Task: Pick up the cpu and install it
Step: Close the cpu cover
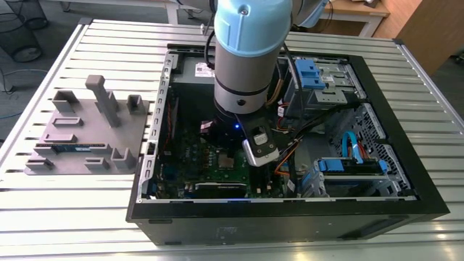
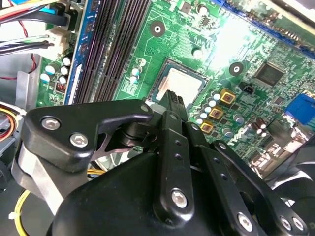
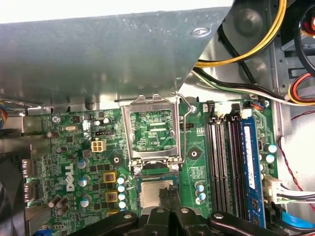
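While the claw (image 3: pixel 167 194) hangs with its tips drawn together, seemingly gripping nothing, the cpu (image 3: pixel 150 192) lies flat on the motherboard (image 3: pixel 194 152) directly beneath them, the raised socket frame (image 3: pixel 150 129) just beyond.

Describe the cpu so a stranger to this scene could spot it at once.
Look inside the open black computer case, at the green motherboard. On it, right by the gripper, lies the cpu. It is a small flat silvery square, unlike the open silver socket frame beside it, a window onto green board, and the long dark memory slots.
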Tool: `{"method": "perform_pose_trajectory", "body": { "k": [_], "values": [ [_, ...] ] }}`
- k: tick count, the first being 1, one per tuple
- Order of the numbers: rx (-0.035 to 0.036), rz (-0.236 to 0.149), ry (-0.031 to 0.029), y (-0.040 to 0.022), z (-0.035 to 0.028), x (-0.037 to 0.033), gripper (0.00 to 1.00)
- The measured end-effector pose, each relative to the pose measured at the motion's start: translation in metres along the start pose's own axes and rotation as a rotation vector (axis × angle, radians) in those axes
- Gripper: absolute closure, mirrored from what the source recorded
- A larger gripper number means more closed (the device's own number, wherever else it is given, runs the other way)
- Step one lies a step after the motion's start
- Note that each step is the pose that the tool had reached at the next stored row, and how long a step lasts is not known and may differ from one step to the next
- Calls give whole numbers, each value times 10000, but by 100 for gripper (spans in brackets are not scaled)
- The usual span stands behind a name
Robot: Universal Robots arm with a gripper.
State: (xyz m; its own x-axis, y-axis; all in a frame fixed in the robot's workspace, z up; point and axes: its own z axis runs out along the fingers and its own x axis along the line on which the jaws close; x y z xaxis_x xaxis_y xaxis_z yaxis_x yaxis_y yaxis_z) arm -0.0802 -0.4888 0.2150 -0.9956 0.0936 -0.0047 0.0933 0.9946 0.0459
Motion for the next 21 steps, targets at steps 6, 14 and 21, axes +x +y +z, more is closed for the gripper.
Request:
{"method": "perform_pose_trajectory", "body": {
  "k": [6,14,21],
  "values": [
    [-23,-519,20,1,6,-1,89],
    [-25,-529,21,1,7,-9,89],
    [-27,-538,22,18,8,-75,89]
  ]
}}
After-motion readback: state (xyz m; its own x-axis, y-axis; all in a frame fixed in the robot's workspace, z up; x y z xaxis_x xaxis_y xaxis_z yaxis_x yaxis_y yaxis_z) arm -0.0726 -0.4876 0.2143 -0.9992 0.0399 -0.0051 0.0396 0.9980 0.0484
